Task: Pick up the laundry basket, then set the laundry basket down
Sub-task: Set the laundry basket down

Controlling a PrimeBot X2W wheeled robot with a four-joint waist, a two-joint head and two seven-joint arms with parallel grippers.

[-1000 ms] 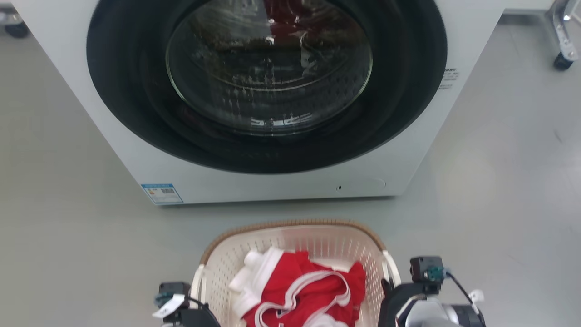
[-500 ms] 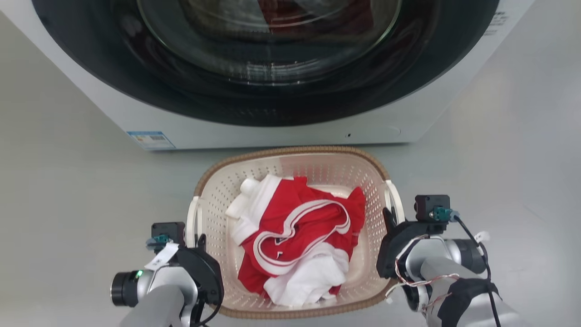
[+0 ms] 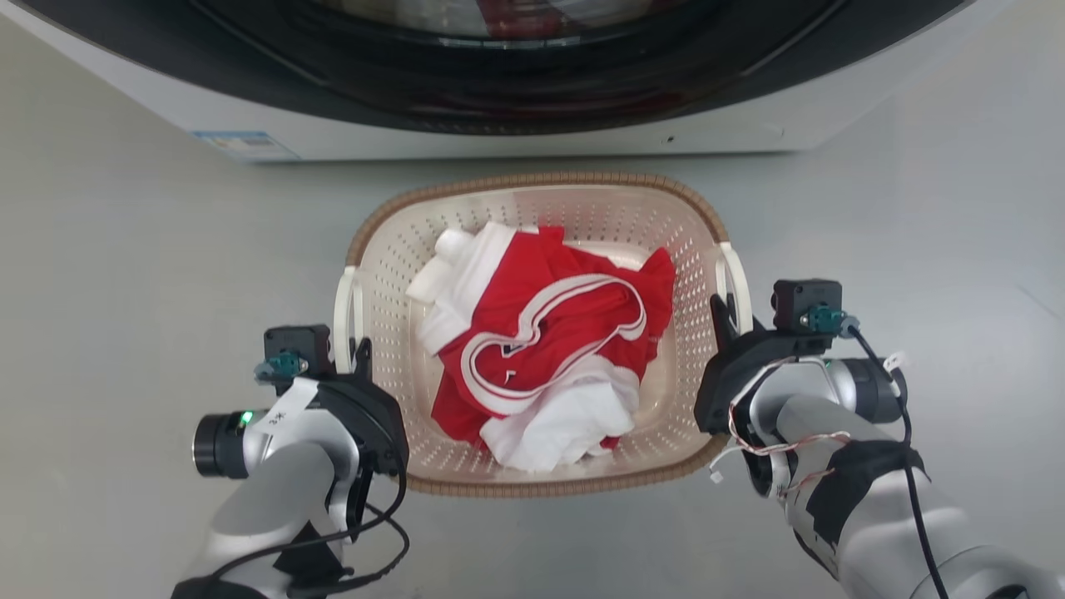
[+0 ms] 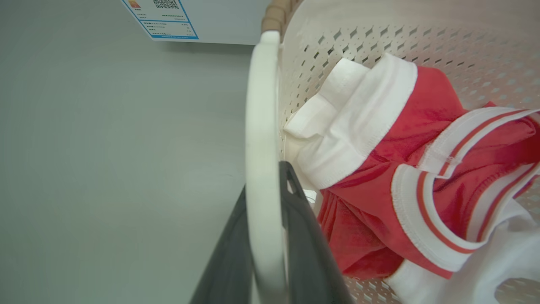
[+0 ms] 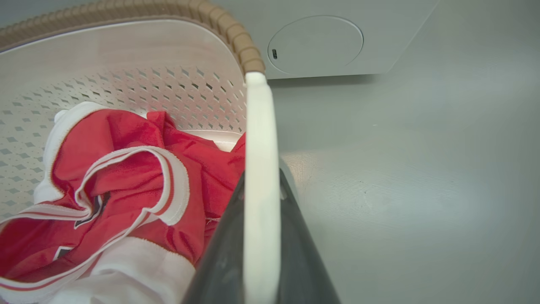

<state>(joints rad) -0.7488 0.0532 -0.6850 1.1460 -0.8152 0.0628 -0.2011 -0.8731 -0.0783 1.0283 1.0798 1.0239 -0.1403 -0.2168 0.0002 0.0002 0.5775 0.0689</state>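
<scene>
the basket [image 3: 541, 178] stands just in front of the washer [image 3: 499, 143], between the two arms, with red and white clothes [image 3: 541, 349] heaped inside. i cannot tell whether its base touches the floor [image 3: 125, 266] or hangs just clear of it.

the left gripper [image 3: 354, 353] has its fingers [image 4: 297, 223] closed on the left handle [image 4: 261, 126], one finger on each side of the white loop. the right gripper [image 3: 725, 318] pinches the right handle [image 5: 259, 126] the same way.

the shell looks like stiff plastic and the load is small and soft, so it should feel light and keep its shape. the two loops are the sensible hold. they look thin and smooth, though, so the basket could pivot or slide in the fingers if the arms do not move level. the clothes lie well below the rim and should stay put.

the head view gives the layout: both arms, the whole rim, and the basket square to the washer. the wrist views add the grip itself, each loop running straight up between two dark fingers. the left one also takes in a blue-edged label [image 4: 160, 19], and the right one a round cover [image 5: 315, 46].
</scene>
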